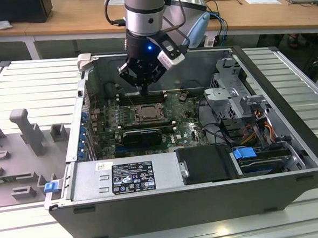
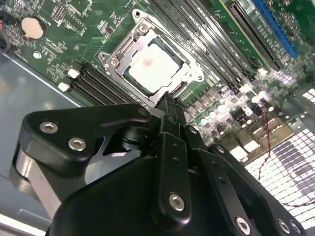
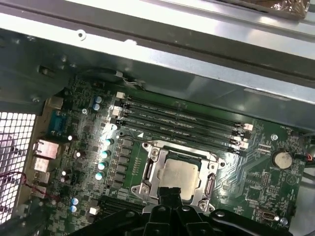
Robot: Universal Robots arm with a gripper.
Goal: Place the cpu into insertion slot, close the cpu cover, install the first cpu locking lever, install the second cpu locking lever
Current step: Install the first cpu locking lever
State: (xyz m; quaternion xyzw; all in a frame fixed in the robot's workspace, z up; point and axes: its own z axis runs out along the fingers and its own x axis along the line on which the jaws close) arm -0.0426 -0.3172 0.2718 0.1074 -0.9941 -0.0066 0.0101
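The cpu (image 2: 150, 66), a pale square plate, lies flat in the insertion slot (image 1: 146, 113) on the green board. The cpu cover (image 2: 125, 46), a silvery frame, lies down around the cpu, which shows through its window; in the first wrist view the cpu (image 3: 179, 174) and the cpu cover (image 3: 151, 169) sit just beyond the fingertips. My gripper (image 1: 145, 90) hangs inside the case just above the socket's far edge, fingers pressed together, with nothing seen between them. In the second wrist view the gripper (image 2: 170, 101) tip stands at the socket frame's edge. I can make out the locking levers along the frame's sides.
Long black memory slots (image 3: 182, 115) run beside the socket. A black card (image 1: 141, 135) lies on the socket's near side, then the power supply (image 1: 125, 177). A drive cage (image 1: 238, 98) and cables fill the exterior view's right. The case walls (image 1: 78, 118) enclose the board.
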